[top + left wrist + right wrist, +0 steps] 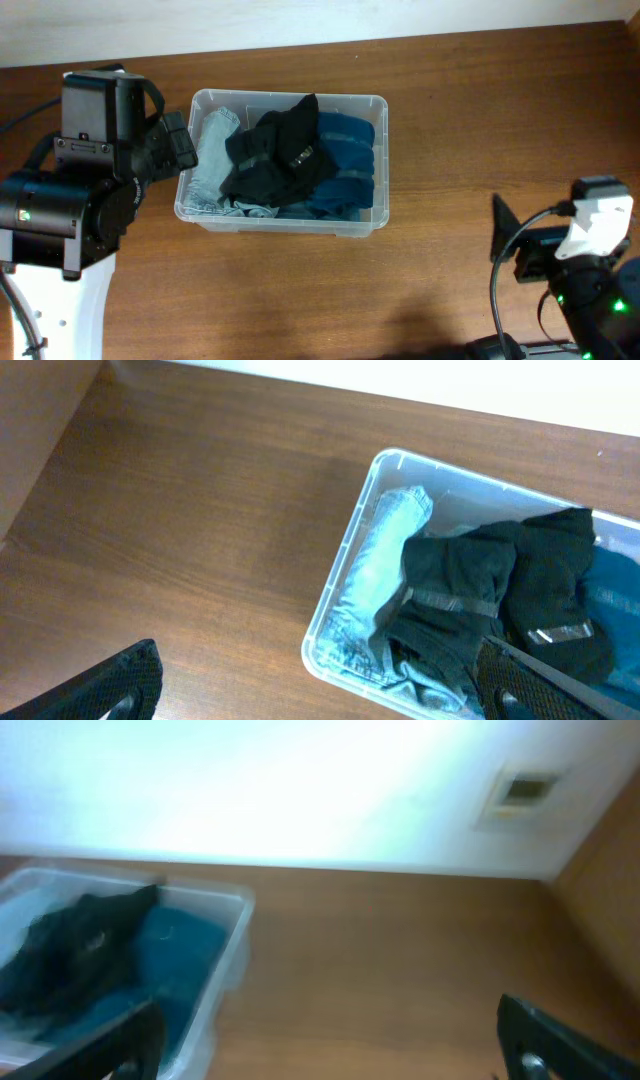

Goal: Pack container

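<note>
The clear plastic container (379, 166) stands on the brown table, left of centre. It holds a light blue denim garment (212, 155) on the left, a black garment (278, 152) heaped in the middle and a dark blue one (345, 160) on the right. My left gripper (320, 695) is open and empty, just left of the container (345, 555); the denim (385, 565) and the black garment (500, 585) show there. My right gripper (330, 1045) is open and empty over bare table, right of the container (232, 945). The right arm sits at the front right in the overhead view.
The wooden table (470, 120) runs to a white wall at the back. A wall plate (525, 790) shows on the wall in the right wrist view. Black cables (498, 270) loop beside the right arm.
</note>
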Robot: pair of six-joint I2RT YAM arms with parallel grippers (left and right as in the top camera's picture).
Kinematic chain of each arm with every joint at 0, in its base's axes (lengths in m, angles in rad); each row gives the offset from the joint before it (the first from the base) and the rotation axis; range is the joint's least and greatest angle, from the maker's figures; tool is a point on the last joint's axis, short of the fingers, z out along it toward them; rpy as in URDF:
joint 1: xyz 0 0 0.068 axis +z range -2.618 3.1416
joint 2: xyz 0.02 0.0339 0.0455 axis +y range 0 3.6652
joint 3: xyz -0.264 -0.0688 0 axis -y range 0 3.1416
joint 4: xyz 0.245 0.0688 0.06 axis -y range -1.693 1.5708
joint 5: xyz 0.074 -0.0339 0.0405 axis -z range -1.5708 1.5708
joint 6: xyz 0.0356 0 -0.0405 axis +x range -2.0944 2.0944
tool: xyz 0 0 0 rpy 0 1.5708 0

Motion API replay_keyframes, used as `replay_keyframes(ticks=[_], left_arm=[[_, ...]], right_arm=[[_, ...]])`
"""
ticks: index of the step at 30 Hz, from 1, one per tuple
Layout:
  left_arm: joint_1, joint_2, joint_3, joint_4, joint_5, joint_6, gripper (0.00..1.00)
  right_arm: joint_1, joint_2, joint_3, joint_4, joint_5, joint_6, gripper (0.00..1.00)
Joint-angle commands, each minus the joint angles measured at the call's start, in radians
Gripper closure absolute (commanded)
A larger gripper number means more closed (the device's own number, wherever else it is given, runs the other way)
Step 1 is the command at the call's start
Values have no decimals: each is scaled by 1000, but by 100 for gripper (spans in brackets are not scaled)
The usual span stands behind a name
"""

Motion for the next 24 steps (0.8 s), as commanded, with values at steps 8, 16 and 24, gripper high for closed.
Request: replay_keyframes(ticks=[8, 16, 24], left_arm=[[3, 2, 2, 2, -14, -10, 1], [3, 2, 2, 2, -14, -10, 1], [3, 2, 2, 2, -14, -10, 1]], right_arm=[[-265, -373, -649, 204, -127, -6, 1], [-271, -598, -949, 258, -196, -6, 2], [-271, -599, -1080, 337, -232, -6, 2]])
